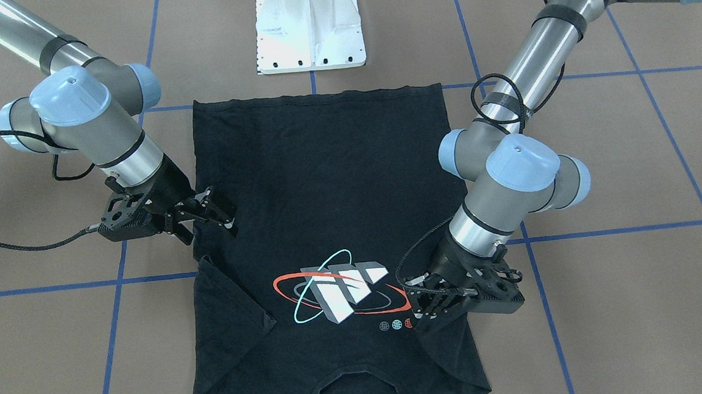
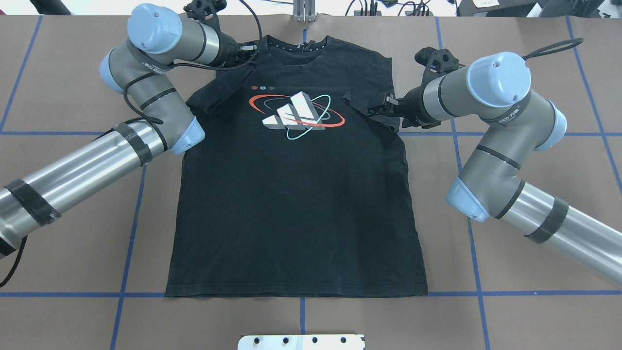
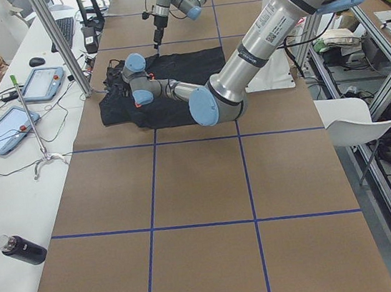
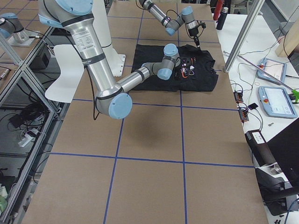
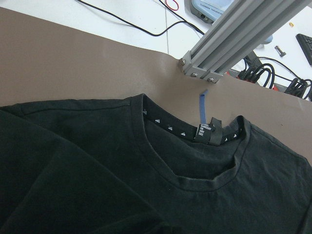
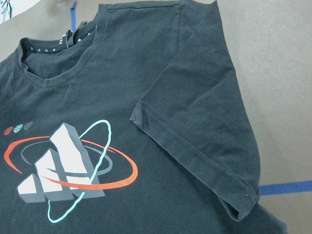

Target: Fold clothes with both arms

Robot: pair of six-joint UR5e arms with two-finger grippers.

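The black T-shirt (image 2: pixel 291 204) lies flat on the table (image 2: pixel 525 253) with the logo (image 2: pixel 295 115) facing up. Its long axis runs from the hem (image 2: pixel 296 293), which is near the white base (image 1: pixel 310 33), to the collar (image 5: pixel 195 183) at the far edge. Both short sleeves are already turned inward onto the chest.

The two grippers are at the collar end, one at each shoulder. The left gripper (image 1: pixel 434 305) is over the folded left sleeve (image 2: pixel 218 92), just beside the logo. I cannot tell if its jaws are apart or together, because cables and dark cloth hide them. The right gripper (image 1: pixel 210 218) hangs above the folded right sleeve (image 6: pixel 204 122). Its jaws seem to stand apart with no cloth between them, and the sleeve lies loose under it.

I judge the left gripper moves the left sleeve next. From both grippers the hem lies toward the robot, and each arm is nearer to its own shoulder.
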